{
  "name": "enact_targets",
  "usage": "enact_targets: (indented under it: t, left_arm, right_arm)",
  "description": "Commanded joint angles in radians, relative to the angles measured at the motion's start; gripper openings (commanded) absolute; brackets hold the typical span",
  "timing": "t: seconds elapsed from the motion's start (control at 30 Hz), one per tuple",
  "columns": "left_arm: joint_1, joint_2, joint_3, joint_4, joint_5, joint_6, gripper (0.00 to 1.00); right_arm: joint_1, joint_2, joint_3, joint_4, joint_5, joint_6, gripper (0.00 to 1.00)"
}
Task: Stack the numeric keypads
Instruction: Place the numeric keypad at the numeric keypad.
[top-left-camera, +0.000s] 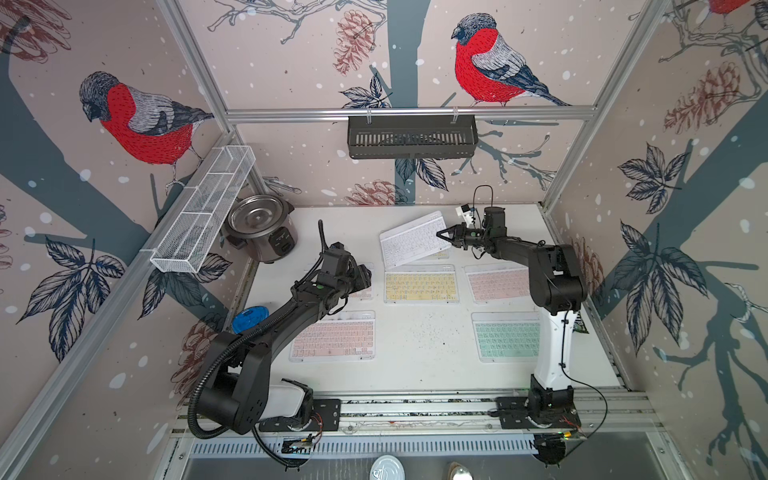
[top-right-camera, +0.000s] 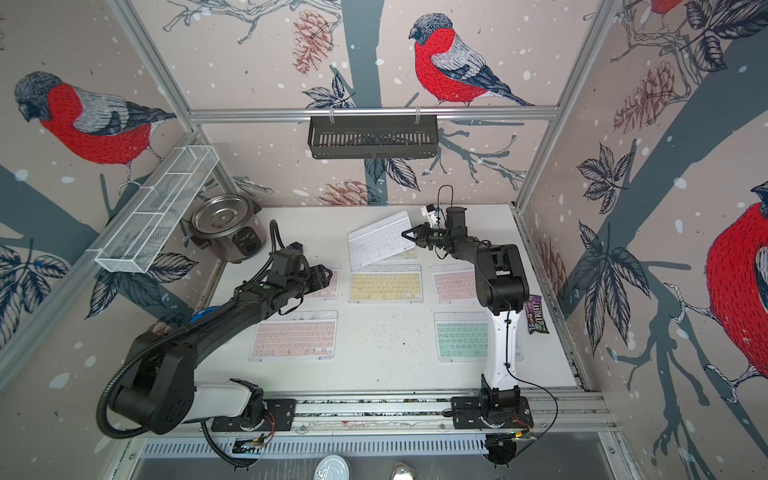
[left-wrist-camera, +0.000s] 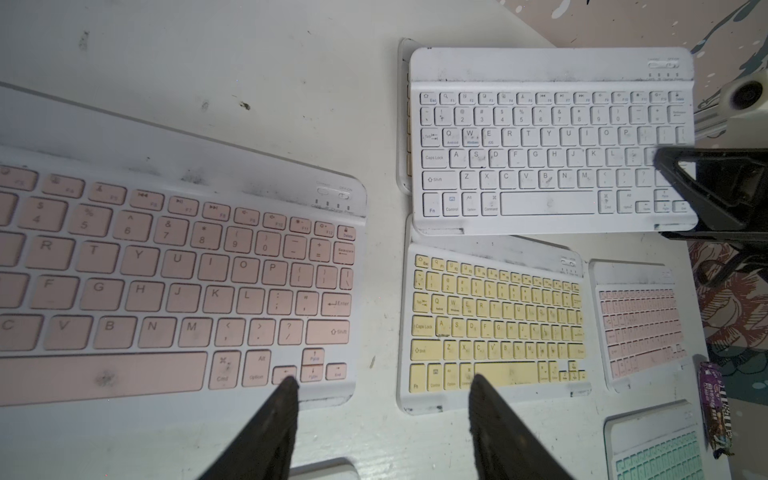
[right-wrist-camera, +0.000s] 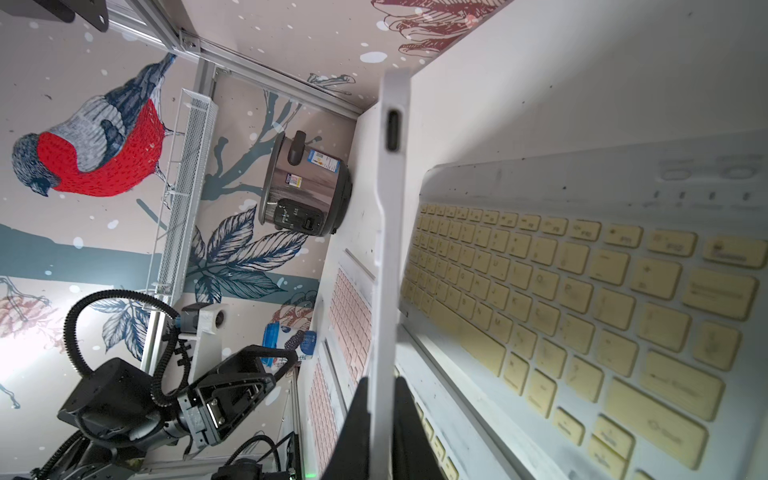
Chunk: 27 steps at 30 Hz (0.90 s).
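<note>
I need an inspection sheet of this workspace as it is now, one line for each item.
Surface: white tabletop, dark specks.
Job's things: white keypad held tilted above a yellow keypad; second yellow keypad, three pink keypads, mint green keypad lie flat, unstacked.
Clutter: rice cooker, blue-lidded cup, purple M&M's packet.
Grippers: right gripper shut on white keypad's edge; left gripper open, empty.
Cables: black conduit along left arm; thin cable loops above right wrist.
Surroundings: bird-print walls, white wire basket, black basket on rail.
</note>
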Motion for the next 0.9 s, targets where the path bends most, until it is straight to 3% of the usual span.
enact_targets:
  t: [0.0, 0.23, 0.87]
  left_arm:
    - [0.0, 0.004, 0.008, 0.013, 0.007, 0.0, 0.64]
    - [0.001, 0.021, 0.008, 0.02, 0.015, 0.002, 0.64]
    - [0.0, 0.027, 0.002, 0.026, 0.021, 0.007, 0.64]
  right_arm:
    - [-0.004, 0.014, 0.01, 0.134, -0.007, 0.086, 0.12]
    - [-0.006, 0.053, 0.012, 0.261, 0.01, 0.202, 0.1]
    - [0.001, 0.064, 0.003, 0.148, 0.12, 0.128, 0.18]
